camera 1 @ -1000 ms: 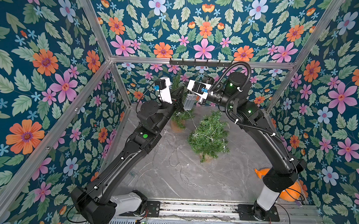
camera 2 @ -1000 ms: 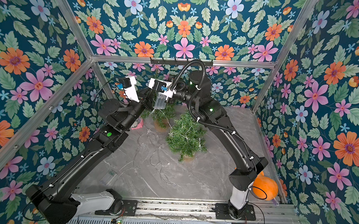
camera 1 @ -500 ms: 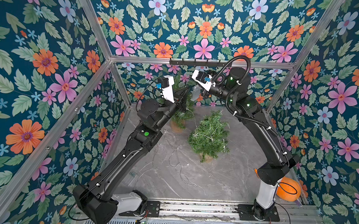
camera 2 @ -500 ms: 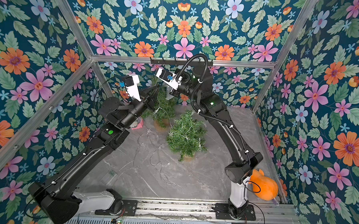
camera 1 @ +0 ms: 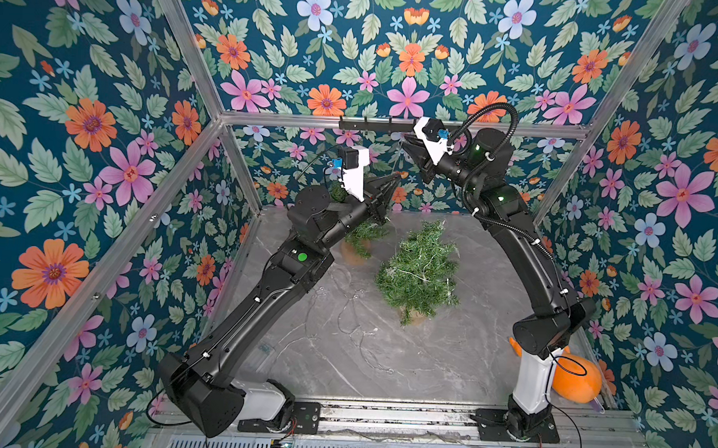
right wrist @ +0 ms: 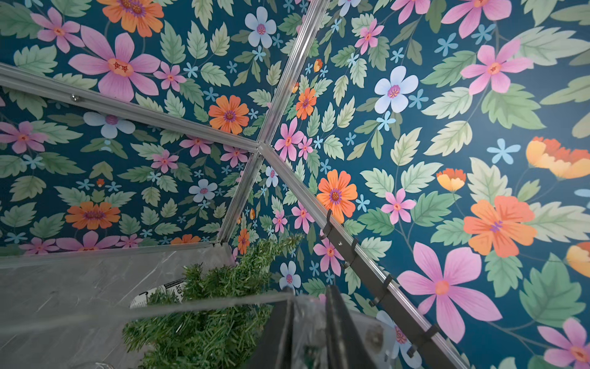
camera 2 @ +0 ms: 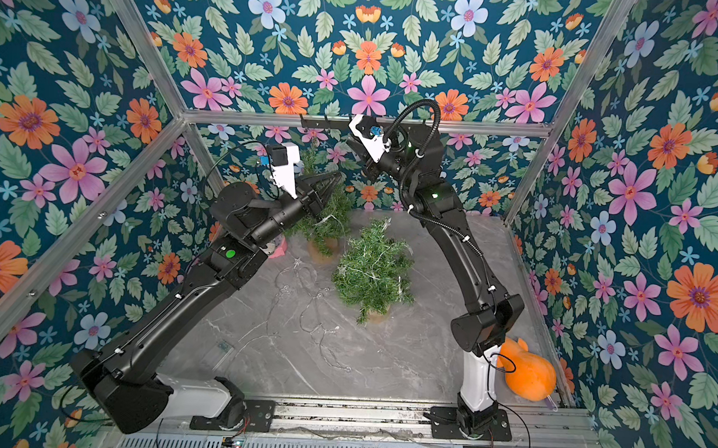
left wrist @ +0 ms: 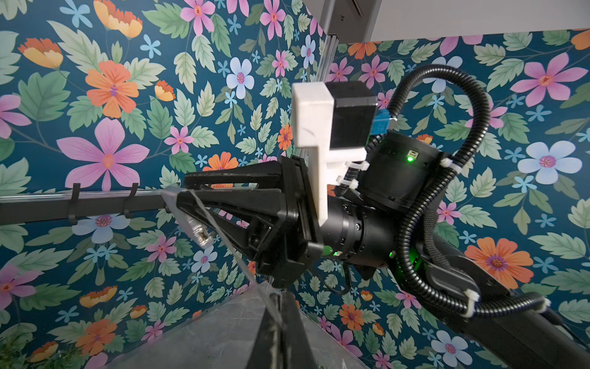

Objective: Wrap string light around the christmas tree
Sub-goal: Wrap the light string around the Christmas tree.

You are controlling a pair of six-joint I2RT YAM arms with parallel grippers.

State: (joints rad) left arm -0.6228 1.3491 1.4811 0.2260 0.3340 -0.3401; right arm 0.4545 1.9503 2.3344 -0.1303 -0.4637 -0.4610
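The christmas tree (camera 1: 419,273) (camera 2: 372,271) stands mid-table with loops of the string light over its branches. More of the string light (camera 1: 345,307) lies loose on the table to its left. My left gripper (camera 1: 394,177) (camera 2: 338,175) (left wrist: 279,298) hangs high above the back of the table, shut on the thin wire (left wrist: 220,233). That wire runs taut up to my right gripper (camera 1: 406,140) (camera 2: 350,143) (right wrist: 308,292), just below the hook rail. Its jaws stand slightly apart with the string's clear plastic end piece (left wrist: 191,220) (right wrist: 306,319) filling the gap.
A second small green tree (camera 1: 365,233) (camera 2: 324,219) (right wrist: 207,319) stands at the back left, under my left gripper. A black hook rail (camera 1: 374,125) (right wrist: 360,255) runs along the back wall. An orange toy (camera 1: 577,378) lies by the right arm's base. Floral walls close in three sides.
My right gripper has moved back to the hook rail, away from the left gripper, drawing the wire taut. Its jaws have parted a little. The left gripper rose slightly.
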